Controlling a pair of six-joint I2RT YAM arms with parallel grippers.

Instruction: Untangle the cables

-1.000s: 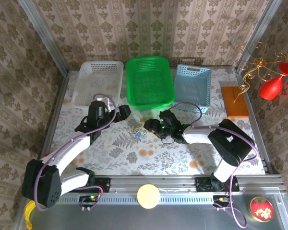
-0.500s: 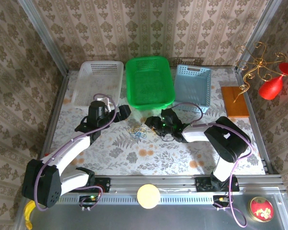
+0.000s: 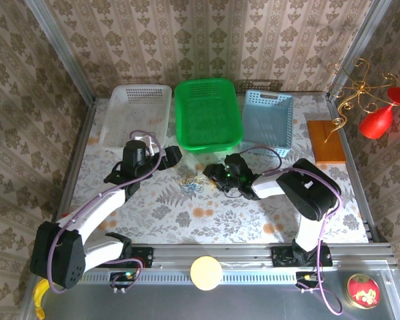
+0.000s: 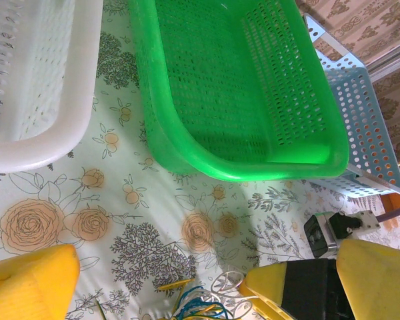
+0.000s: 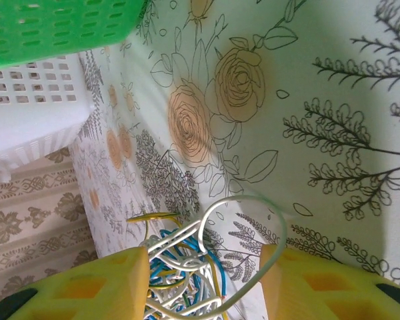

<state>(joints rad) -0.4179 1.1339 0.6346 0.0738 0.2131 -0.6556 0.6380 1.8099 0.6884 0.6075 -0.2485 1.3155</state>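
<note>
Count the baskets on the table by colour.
white basket: 1
green basket: 1
blue basket: 1
Total: 3

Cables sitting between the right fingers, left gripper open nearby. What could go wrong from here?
1. Blue and cream strands of the cables both lie between the fingers of the right gripper; a pinch may take several and tighten the tangle.
2. The cream loop runs close past one finger and could snag.
3. The left gripper is open, holding nothing; a pull would likely drag the whole pile.
</note>
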